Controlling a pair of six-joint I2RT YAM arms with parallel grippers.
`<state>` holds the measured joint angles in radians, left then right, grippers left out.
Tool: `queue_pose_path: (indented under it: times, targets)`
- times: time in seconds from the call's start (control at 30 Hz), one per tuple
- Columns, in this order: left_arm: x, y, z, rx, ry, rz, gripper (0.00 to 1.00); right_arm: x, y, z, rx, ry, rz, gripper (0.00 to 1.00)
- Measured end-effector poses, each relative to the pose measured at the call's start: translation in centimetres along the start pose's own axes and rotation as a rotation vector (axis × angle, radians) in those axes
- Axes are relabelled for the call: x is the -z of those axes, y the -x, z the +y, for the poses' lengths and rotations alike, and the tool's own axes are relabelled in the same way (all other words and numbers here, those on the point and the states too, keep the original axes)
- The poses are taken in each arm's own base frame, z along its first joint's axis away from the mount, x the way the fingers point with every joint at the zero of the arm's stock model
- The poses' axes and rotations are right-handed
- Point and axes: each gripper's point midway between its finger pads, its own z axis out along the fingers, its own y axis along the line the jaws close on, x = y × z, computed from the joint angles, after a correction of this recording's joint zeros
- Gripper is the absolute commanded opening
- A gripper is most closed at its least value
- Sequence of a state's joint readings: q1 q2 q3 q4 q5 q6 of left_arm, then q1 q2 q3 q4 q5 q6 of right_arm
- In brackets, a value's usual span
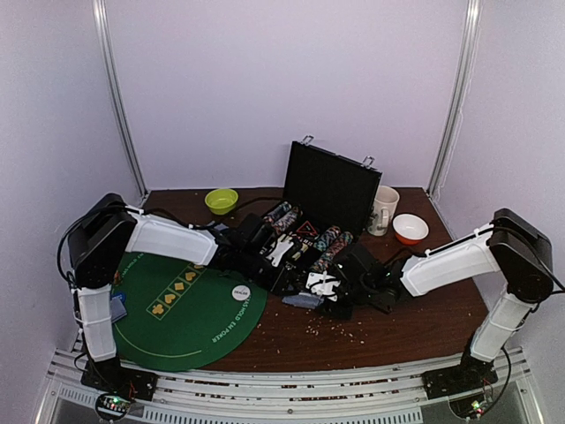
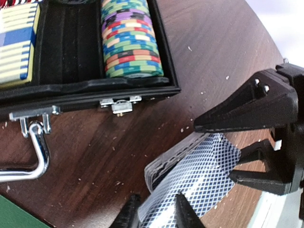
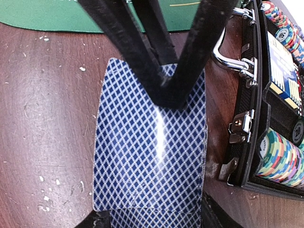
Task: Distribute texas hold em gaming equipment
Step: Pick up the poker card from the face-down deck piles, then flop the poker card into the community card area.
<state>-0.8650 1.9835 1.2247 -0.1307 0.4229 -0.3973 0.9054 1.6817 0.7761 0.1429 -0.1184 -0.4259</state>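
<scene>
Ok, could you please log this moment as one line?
right end effector: holds card deck | left end effector: straddling deck edge | poker case: open

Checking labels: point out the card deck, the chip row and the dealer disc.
card deck [image 3: 147,171], right wrist view, middle of patterned back.
chip row [image 2: 130,42], left wrist view, stacked chip edges.
dealer disc [image 1: 241,291], top view, centre of face.

Look to either side of the black case [image 1: 331,190]. Your left arm [image 1: 168,238] and right arm [image 1: 450,265] each have a smooth white shell on the link nearest it. Farther out are bulky black joint housings with thin black cables alongside. Just in front of the case, your right gripper [image 2: 212,152] is matte black, with wedge-shaped fingers and two small silver screws.
</scene>
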Motion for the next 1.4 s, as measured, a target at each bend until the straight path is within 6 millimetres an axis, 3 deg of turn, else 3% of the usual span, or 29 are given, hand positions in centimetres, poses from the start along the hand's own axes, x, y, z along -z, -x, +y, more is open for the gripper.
queue_pose_path:
  times: [0.27, 0.47, 0.67, 0.83, 1.1, 1.2, 1.3, 1.4]
  targets:
    - [0.3, 0.2, 0.4, -0.042, 0.009, 0.005, 0.00, 0.0, 0.0, 0.0, -0.007, 0.001, 0.002, 0.53]
    - [1.4, 0.1, -0.2, -0.128, 0.010, 0.023, 0.00, -0.1, 0.0, 0.0, -0.007, 0.001, 0.004, 0.53]
    - [4.3, 1.4, -1.8, -0.231, -0.017, -0.006, 0.00, -0.1, 0.0, 0.0, -0.006, 0.001, 0.004, 0.53]
    - [8.2, 3.1, -1.0, -0.218, 0.021, -0.048, 0.00, -0.1, 0.0, 0.0, -0.006, 0.000, 0.004, 0.53]
    - [15.1, 1.9, 0.5, -0.065, 0.196, 0.012, 0.00, -0.1, 0.0, 0.0, -0.006, 0.000, 0.004, 0.53]
    - [19.1, 0.3, 2.0, 0.069, 0.342, 0.070, 0.00, -0.1, 0.0, 0.0, -0.006, 0.000, 0.004, 0.53]
    - [23.0, -2.7, 4.3, 0.197, 0.528, 0.151, 0.00, -0.1, 0.1, -0.1, -0.006, 0.000, 0.004, 0.53]
    - [25.4, -5.9, 5.7, 0.285, 0.638, 0.217, 0.00, -0.1, 0.1, -0.1, -0.006, 0.001, 0.004, 0.53]
